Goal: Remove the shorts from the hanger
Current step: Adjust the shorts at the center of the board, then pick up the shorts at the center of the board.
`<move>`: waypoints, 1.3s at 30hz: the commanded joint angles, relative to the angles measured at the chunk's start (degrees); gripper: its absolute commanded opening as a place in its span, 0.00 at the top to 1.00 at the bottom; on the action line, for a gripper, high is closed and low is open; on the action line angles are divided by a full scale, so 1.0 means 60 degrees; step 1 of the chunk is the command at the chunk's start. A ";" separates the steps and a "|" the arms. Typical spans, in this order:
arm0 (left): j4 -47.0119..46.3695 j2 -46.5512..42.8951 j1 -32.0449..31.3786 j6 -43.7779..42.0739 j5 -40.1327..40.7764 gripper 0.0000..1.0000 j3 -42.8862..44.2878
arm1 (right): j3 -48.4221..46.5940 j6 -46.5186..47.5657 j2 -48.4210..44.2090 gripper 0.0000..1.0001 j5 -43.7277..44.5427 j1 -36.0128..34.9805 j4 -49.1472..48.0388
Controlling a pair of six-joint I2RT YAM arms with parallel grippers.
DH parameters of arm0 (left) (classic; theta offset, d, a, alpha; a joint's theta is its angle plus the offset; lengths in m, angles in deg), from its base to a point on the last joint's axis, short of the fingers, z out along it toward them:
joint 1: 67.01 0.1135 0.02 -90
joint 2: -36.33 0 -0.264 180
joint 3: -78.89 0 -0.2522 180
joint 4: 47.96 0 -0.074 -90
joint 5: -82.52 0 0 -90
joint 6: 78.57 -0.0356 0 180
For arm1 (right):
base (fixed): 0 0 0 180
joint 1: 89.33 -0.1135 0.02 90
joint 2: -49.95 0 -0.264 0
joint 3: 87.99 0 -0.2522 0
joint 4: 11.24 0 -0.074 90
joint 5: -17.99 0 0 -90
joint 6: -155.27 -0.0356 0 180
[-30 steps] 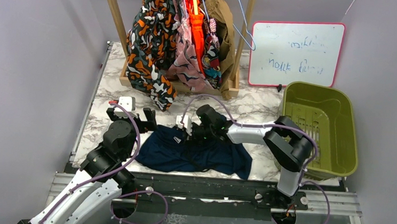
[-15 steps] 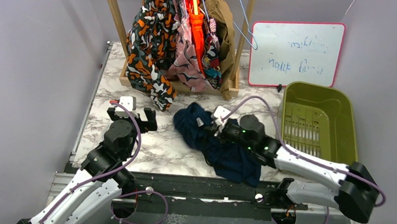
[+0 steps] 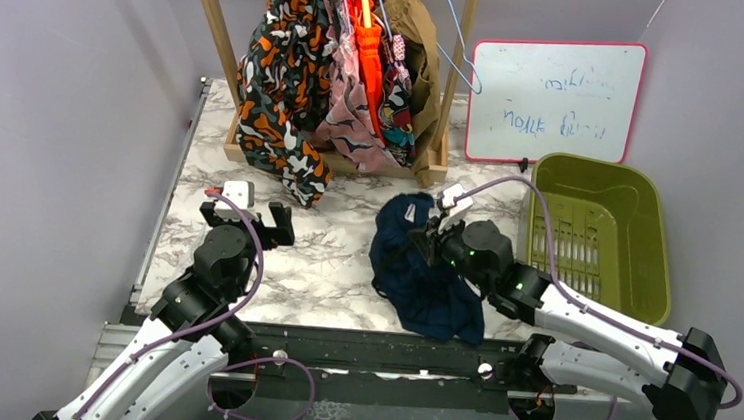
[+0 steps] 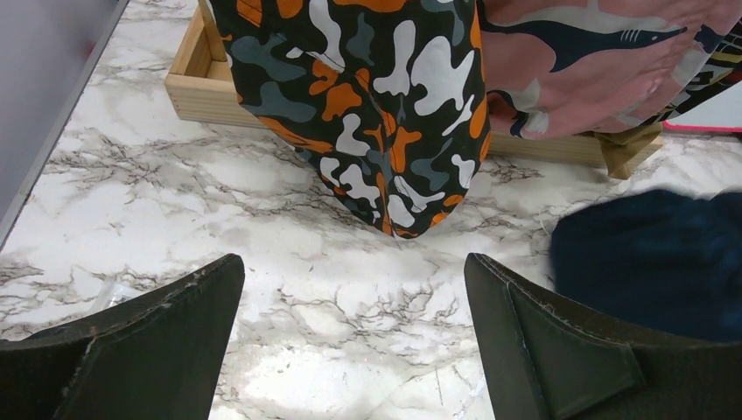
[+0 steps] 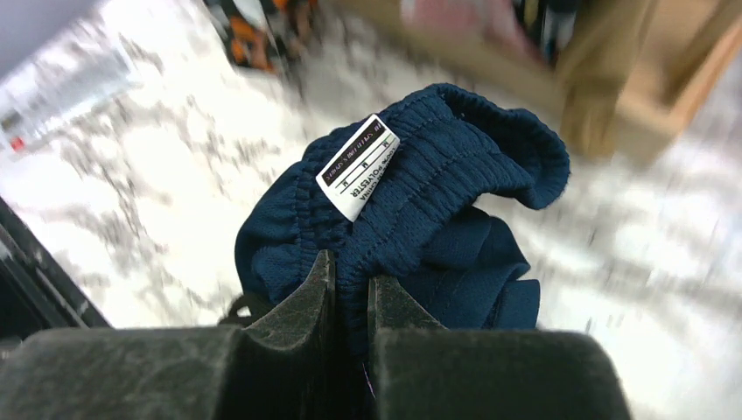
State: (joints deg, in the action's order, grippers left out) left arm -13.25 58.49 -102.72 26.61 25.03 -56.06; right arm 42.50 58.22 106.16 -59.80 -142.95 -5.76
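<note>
Marble table (image 3: 333, 267): right hand (image 5: 350, 293) pinches one navy shorts (image 5: 437, 192); five hanging shorts (image 3: 348, 78) behind.

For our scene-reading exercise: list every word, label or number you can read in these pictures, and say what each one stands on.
"100% POLYESTER", as far as it reads: white tag on the navy shorts; its other lines are too small.
Whiteboard: blue handwriting, not legible.

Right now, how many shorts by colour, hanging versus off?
Black-orange-white blotch shorts, hanging: 1
Pink print shorts, hanging: 1
Bright orange shorts, hanging: 1
Multicolour print shorts, hanging: 1
Tan shorts, hanging: 1
Navy shorts, in right gripper: 1
Total: 6
</note>
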 commanded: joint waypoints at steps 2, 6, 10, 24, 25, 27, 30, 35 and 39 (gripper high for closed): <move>-0.0034 -0.0100 0.0047 0.0004 -0.0052 0.01 0.0015 | 0.0240 -0.3045 -0.0086 0.99 0.0804 -0.0026 0.3077; -0.0044 -0.0006 0.0047 0.0019 -0.0101 0.01 0.0007 | -0.0591 -0.4153 -0.0018 0.97 0.1326 -0.0024 0.5966; -0.0042 0.0034 0.0047 0.0060 -0.0057 0.01 0.0015 | -0.1113 -0.4362 0.0501 0.71 0.0117 -0.0026 0.7437; -0.0058 0.0144 0.0047 0.0077 -0.0112 0.01 -0.0007 | -0.0901 -0.5114 0.2394 0.01 0.0451 -0.0027 0.6247; -0.0061 0.0157 0.0047 0.0077 -0.0117 0.01 -0.0003 | -0.0821 -0.4991 0.2613 0.01 0.0387 -0.0027 0.5904; -0.0064 0.0160 0.0047 0.0092 -0.0116 0.01 0.0000 | -0.0819 -0.4766 0.3405 0.01 0.0097 -0.0027 0.5578; -0.0053 0.0175 0.0047 0.0092 -0.0102 0.01 -0.0004 | -0.0797 -0.4875 0.4537 0.01 -0.0213 -0.0027 0.5166; -0.0055 0.0107 0.0047 0.0107 -0.0058 0.01 -0.0018 | -0.0446 -0.5708 0.5779 0.07 0.0885 -0.0069 0.5148; -0.0070 0.0095 0.0047 0.0092 -0.0072 0.01 -0.0015 | -0.0370 -0.5938 0.6352 0.24 0.1514 -0.0093 0.4950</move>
State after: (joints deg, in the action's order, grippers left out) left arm -13.18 59.43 -102.72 26.85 24.98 -56.06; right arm 35.20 27.03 135.88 -54.38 -143.63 25.30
